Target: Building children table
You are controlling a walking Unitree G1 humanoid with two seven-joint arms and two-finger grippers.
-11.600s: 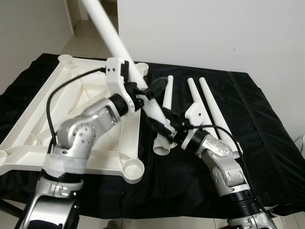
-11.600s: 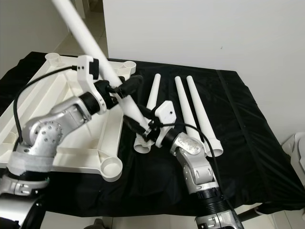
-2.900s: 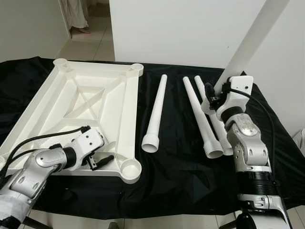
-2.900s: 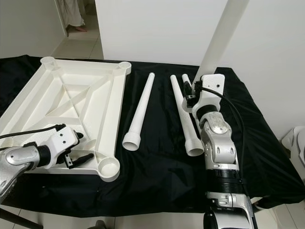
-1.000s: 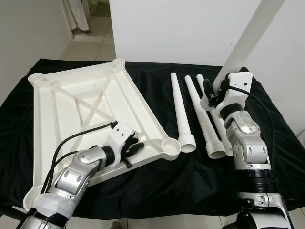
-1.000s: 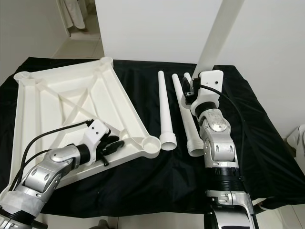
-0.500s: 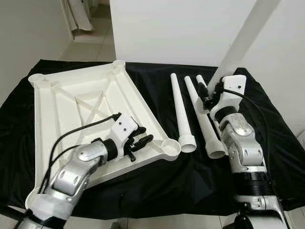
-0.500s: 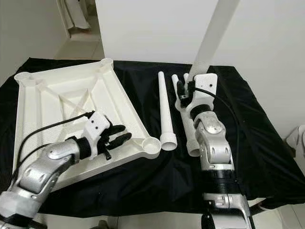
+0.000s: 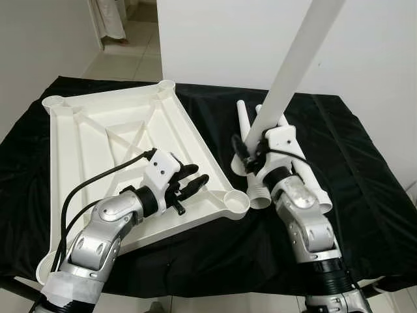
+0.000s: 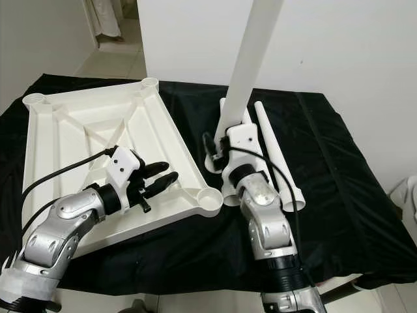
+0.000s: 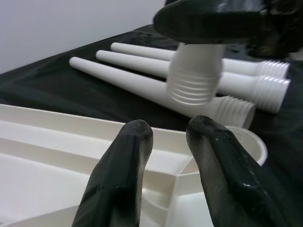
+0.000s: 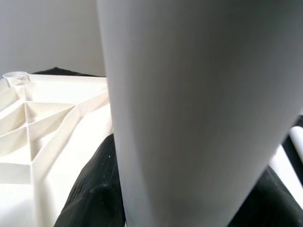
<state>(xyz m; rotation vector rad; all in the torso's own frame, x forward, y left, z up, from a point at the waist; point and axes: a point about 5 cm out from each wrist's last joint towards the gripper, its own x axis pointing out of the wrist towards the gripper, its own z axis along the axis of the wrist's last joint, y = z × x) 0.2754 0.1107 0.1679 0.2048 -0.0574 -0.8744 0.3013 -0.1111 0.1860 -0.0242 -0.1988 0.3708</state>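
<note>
The white tabletop lies upside down on the black cloth, one corner socket pointing toward me. My right gripper is shut on a white table leg, held nearly upright and leaning right. The leg's threaded end hangs just above and beyond that socket. My left gripper stands partly open over the tabletop's near rim, its fingers slightly apart with nothing between them. Three more legs lie side by side on the cloth behind.
The black cloth covers the whole table, with bare room on the right side. A white wall stands close behind. Tiled floor and a doorway show at the far left.
My right gripper has carried the upright leg leftward, from the right side to just above the near corner socket. The left gripper has come down and partly opened.
</note>
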